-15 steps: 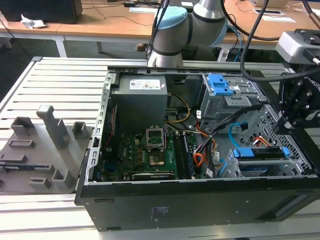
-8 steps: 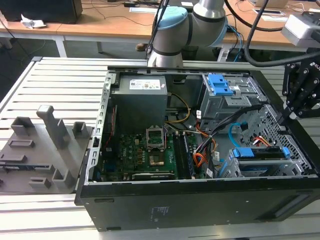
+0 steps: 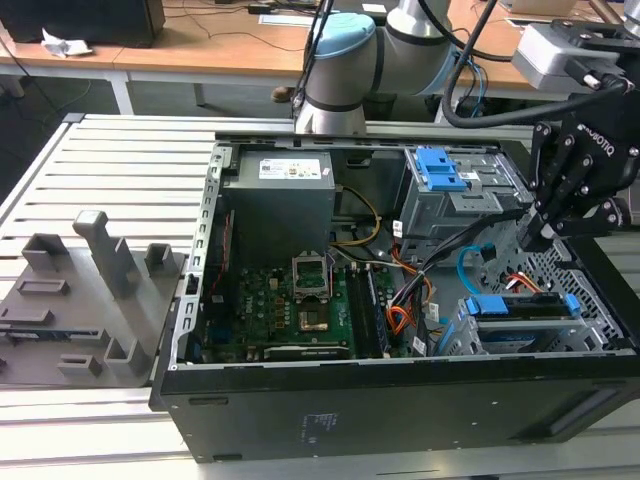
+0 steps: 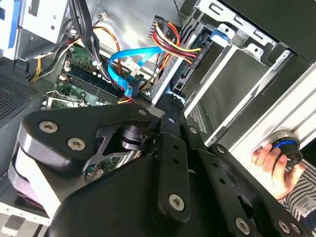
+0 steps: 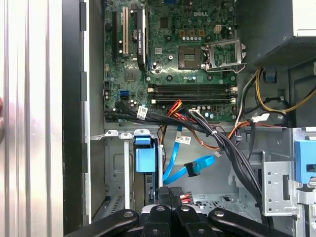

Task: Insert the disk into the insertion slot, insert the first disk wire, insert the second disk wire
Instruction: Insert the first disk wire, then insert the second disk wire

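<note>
Nearest, the gripper (image 5: 171, 206), nipped shut, points along the disk (image 5: 145, 159) seated in the insertion slot (image 5: 114, 170) beside it

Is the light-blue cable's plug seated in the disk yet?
No: in the first wrist view the cable ends in a plug hanging free, apart from the disk.

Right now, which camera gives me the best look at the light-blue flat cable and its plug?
The first wrist view: the second disk wire runs across open space as a flat strip that bends back up to its plug, both unobstructed. The second wrist view shows its loop among other wiring; the exterior view shows a short curved stretch.
</note>
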You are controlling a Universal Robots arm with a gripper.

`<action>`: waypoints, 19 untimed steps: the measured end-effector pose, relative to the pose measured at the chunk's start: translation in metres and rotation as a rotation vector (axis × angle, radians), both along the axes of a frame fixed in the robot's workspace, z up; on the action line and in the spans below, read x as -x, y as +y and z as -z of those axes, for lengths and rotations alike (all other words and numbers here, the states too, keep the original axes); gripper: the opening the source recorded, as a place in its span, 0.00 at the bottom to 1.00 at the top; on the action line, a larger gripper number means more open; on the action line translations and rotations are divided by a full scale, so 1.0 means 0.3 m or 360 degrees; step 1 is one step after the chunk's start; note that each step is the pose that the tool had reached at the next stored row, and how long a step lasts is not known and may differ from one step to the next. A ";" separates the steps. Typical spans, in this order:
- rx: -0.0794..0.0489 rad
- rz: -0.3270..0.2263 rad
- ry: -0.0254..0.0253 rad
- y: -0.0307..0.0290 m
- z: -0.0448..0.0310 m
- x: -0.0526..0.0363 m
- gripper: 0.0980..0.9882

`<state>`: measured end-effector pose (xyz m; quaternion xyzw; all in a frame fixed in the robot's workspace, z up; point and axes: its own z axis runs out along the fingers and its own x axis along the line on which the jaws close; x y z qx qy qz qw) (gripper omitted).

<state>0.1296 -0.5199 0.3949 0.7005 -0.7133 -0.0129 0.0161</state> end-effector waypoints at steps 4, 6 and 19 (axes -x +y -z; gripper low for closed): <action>0.0000 0.0000 0.00001 0.000 0.000 0.000 0.01; 0.0000 0.0000 0.00000 0.000 0.000 0.000 0.01; 0.0000 -0.0165 -0.00022 0.081 0.049 0.090 0.23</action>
